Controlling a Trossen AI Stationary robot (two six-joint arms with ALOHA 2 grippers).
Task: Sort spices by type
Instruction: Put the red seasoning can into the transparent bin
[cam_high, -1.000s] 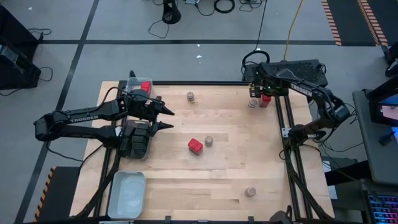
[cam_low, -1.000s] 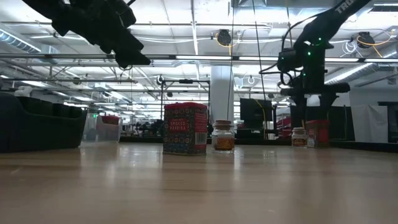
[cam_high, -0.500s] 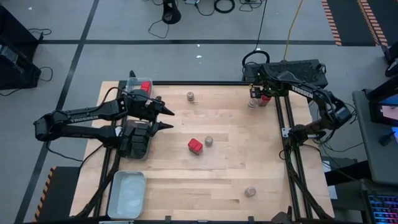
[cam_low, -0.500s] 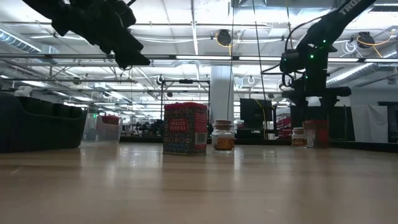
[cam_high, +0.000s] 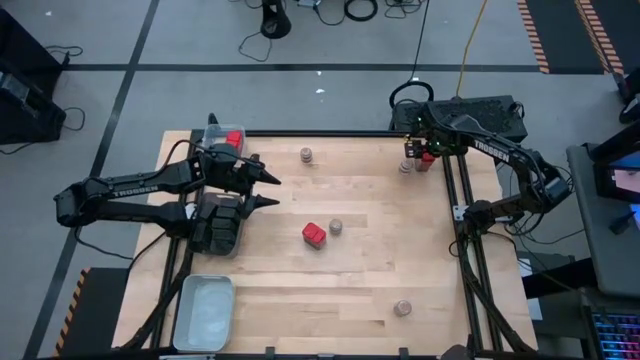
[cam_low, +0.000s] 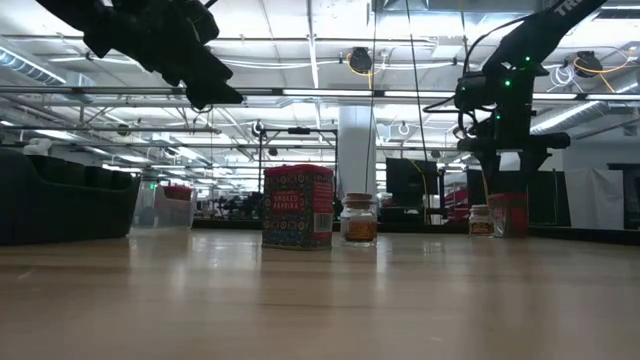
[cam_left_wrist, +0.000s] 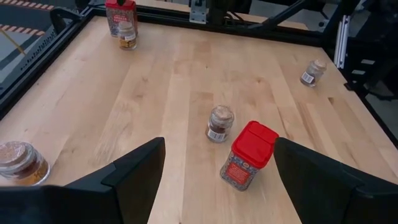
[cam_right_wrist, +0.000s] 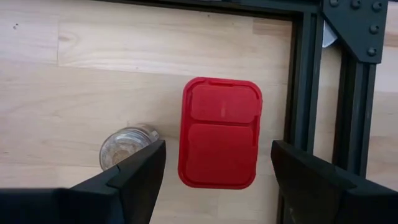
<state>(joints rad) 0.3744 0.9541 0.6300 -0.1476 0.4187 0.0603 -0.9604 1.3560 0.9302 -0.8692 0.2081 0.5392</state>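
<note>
From the table's middle, a red tin (cam_high: 314, 234) and a jar (cam_high: 336, 227) wait untouched, the left tool (cam_high: 272, 190) hanging open at ten o'clock. At two o'clock the right tool (cam_high: 424, 155) hovers open over another red tin (cam_right_wrist: 219, 132); it likely needs to drop and close.

Right gripper (cam_high: 424, 152): still at the table's far right corner, directly over the red tin (cam_high: 428, 158). Its arm sits about as high as before in the low view.
</note>
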